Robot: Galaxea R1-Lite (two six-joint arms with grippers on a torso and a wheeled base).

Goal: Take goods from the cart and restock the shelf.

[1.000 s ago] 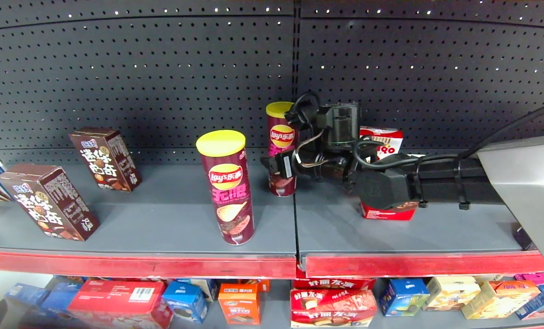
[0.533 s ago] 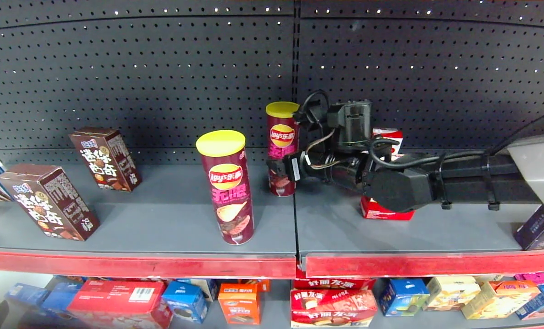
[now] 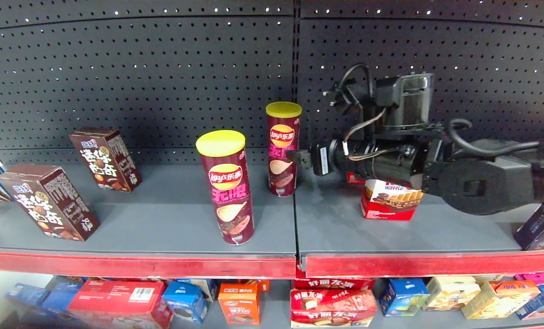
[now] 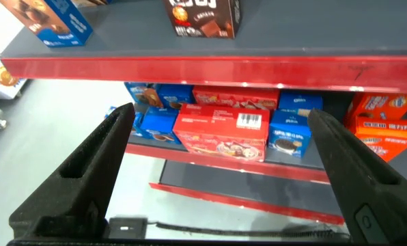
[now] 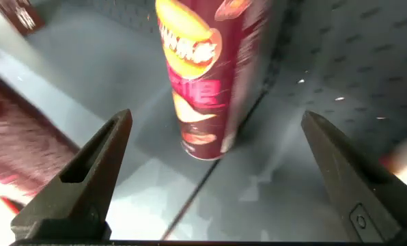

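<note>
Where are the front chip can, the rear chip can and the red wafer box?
front chip can [image 3: 226, 192], head view, middle of its purple side.
rear chip can [image 3: 282, 151], head view, label below the yellow lid.
red wafer box [image 3: 388, 204], head view, its front face.

back: dark pegboard [image 3: 139, 68], two panels meeting at a vertical seam [image 3: 295, 68] | light: bright specks [image 3: 235, 9] through some holes, mostly near the top | furniture: grey shelf [image 3: 171, 205], red front strip [image 3: 134, 266], lower tier [image 3: 276, 304] beneath | floor [image 4: 26, 137]: pale grey, smooth
</note>
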